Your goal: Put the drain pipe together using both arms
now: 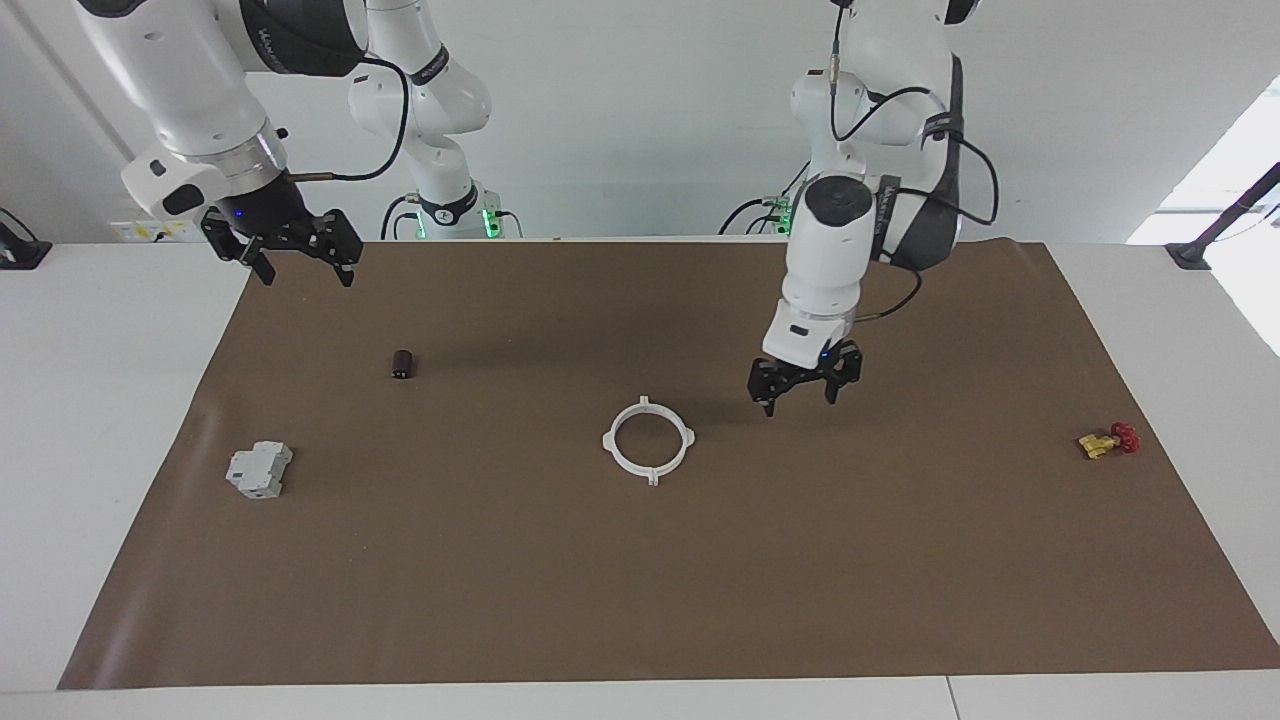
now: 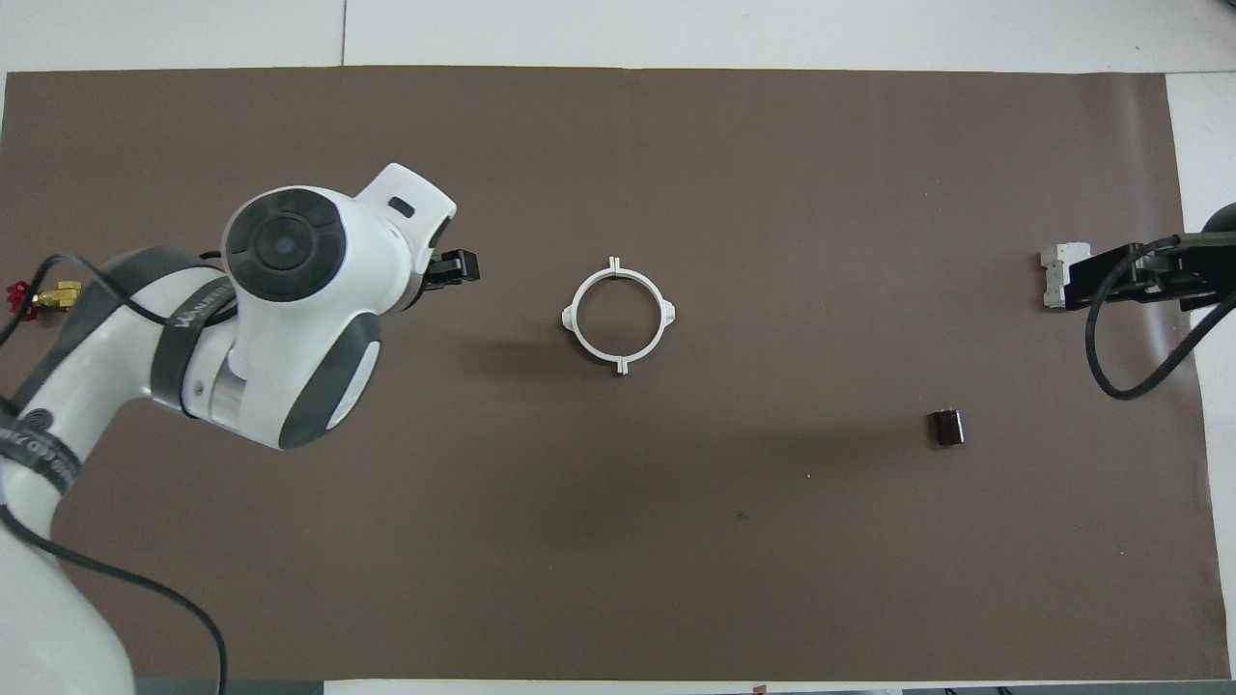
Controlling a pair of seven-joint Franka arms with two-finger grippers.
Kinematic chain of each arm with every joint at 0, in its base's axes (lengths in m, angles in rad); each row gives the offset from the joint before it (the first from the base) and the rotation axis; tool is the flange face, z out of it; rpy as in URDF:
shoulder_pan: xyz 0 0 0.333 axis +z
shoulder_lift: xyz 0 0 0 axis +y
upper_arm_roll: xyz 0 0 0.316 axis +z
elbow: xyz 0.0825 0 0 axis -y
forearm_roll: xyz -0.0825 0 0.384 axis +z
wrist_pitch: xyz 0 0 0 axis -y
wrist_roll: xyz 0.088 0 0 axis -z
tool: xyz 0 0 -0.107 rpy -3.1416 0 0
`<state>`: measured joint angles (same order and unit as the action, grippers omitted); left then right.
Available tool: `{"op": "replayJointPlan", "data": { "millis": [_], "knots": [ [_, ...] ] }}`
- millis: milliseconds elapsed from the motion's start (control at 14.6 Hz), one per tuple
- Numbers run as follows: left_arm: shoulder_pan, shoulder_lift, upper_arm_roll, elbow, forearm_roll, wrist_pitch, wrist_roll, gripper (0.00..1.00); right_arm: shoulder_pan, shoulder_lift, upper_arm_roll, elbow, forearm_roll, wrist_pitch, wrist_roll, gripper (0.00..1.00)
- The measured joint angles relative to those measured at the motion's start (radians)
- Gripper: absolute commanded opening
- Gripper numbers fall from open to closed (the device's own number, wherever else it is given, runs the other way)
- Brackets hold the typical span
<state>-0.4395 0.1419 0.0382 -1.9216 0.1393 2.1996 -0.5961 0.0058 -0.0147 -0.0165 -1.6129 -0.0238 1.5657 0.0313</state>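
Brown mat (image 1: 640,580) covers table (image 1: 100,420). Right gripper (image 1: 295,262) hangs empty, fingers apart, well clear of ring. Grey block (image 1: 259,469), black cylinder (image 1: 403,364), then white ring (image 1: 649,440) mid-mat, flat, joined. Left gripper (image 1: 801,397) just beside ring, fingers open, empty. Yellow-red part (image 1: 1107,440) toward left arm's end.

Bright, even room light; daylight glares at the facing view's right edge; soft shadows on the tabletop (image 1: 100,400).

Facing cam: high, across the table (image 1: 90,420), looking at the robots. Overhead cam: above the robots' end, looking steeply down, forward. Both cover the brown mat (image 1: 640,580), half a turn apart.
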Motion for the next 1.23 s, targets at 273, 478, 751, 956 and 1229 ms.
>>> {"op": "replayJointPlan", "data": {
  "millis": [273, 478, 751, 956, 1229],
  "knots": [
    [0.133, -0.093, 0.003, -0.040, -0.018, -0.051, 0.147, 1.00, 0.000, 0.000, 0.000, 0.001, 0.000, 0.000, 0.000, 1.00],
    [0.241, -0.143, 0.007, -0.037, -0.081, -0.121, 0.334, 1.00, 0.000, 0.000, 0.000, 0.002, 0.000, 0.000, 0.000, 1.00],
    [0.326, -0.203, 0.011, 0.020, -0.089, -0.273, 0.451, 1.00, 0.000, 0.000, 0.001, 0.002, 0.000, 0.000, 0.000, 1.00],
    [0.389, -0.209, 0.013, 0.105, -0.135, -0.377, 0.529, 1.00, 0.000, 0.000, 0.001, 0.002, 0.000, 0.000, 0.000, 1.00],
    [0.455, -0.209, 0.015, 0.190, -0.165, -0.477, 0.601, 1.00, 0.000, 0.000, 0.002, 0.002, 0.000, 0.000, 0.000, 1.00]
  ]
}}
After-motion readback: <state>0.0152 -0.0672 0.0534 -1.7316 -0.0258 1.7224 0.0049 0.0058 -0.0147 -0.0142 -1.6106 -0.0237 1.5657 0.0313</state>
